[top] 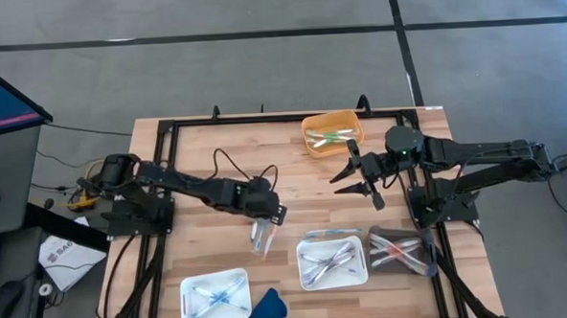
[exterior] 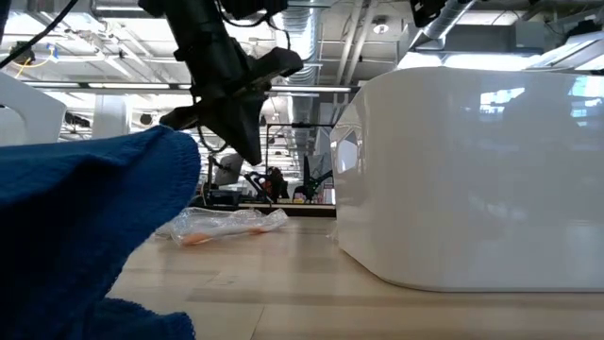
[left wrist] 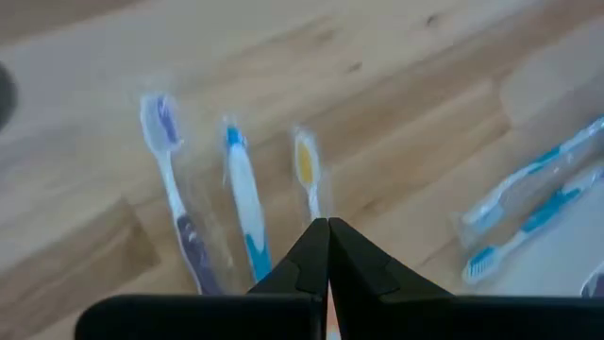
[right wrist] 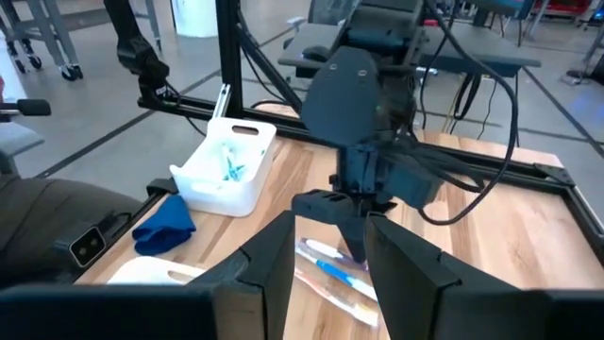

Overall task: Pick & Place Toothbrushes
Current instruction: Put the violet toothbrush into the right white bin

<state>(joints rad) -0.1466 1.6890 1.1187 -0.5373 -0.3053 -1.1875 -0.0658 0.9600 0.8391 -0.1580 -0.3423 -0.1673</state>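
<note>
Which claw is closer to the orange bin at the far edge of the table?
The right claw is closer; it hovers just beside the orange bin, toward the table's near side. The left claw is farther away, shut, down over three wrapped toothbrushes at mid-table.

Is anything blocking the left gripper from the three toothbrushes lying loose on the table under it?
Nothing visible. The left gripper is shut directly above the toothbrushes, with bare wooden table around them; the nearest white tray sits off to one side.

Toothbrushes (top: pixel 260 239) on table (top: pixel 207 153), left of tray (top: pixel 332 261)

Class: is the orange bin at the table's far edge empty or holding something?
Holding something: the orange bin has toothbrushes lying inside it in the high view.
</note>
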